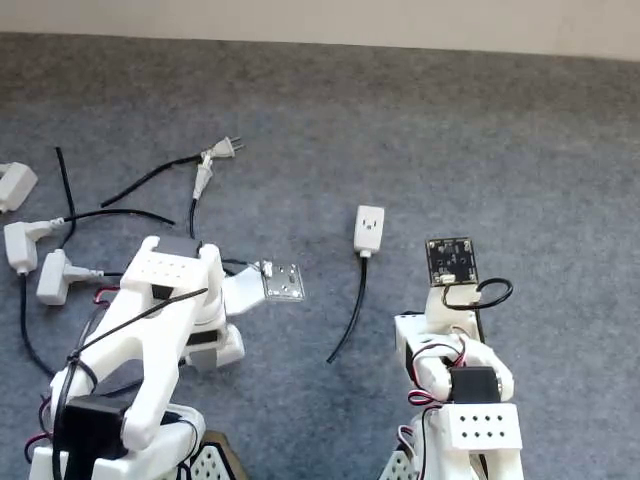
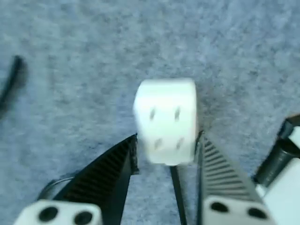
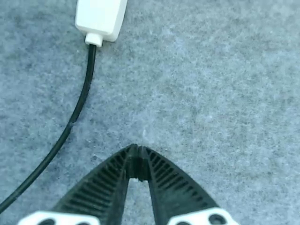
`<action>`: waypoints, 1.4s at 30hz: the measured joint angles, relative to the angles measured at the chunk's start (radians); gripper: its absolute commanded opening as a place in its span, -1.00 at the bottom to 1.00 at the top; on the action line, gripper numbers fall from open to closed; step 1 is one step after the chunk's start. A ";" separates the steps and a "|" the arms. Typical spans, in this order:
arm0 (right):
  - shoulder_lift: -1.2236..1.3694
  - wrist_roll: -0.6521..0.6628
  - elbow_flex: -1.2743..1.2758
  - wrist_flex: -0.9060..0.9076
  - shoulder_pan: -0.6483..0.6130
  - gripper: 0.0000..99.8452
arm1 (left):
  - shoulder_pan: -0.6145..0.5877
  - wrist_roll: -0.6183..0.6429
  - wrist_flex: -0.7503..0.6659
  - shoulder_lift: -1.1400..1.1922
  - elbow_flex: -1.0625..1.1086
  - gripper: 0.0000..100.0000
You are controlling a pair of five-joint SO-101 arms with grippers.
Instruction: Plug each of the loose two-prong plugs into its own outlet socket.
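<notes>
- Two fingers [image 2: 108, 178] of the left gripper [image 2: 167, 139] stand spread to about the width of the socket [image 2: 166, 122] and hold nothing.
- The step in hand looks like the grasp of the socket, so that a plug can later be pushed home against a steadied body.
- To do it well, the left gripper should come down centred, with one pad on each long side. It should close only once both pads are level with the body. The slotted face must be left bare and the cord [image 2: 177, 190] kept out of the pinch.
- In the left wrist view the socket sits between the fingers, with its cord running back toward the wrist. In the high view the socket [image 1: 369, 228] lies hidden under the left arm [image 1: 150, 330], so the fingers are probably above it and not yet around it.
- The right gripper [image 3: 138, 151] is closed on nothing over the carpet [image 3: 225, 70], with another socket [image 3: 101, 16] far and left of it.
- The plug [image 1: 228, 148] lies far left, well apart from the socket and from both grippers.
</notes>
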 measured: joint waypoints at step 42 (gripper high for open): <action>0.000 0.012 0.000 0.000 0.000 -0.98 | -0.195 0.841 -0.011 1.267 -1.711 -0.73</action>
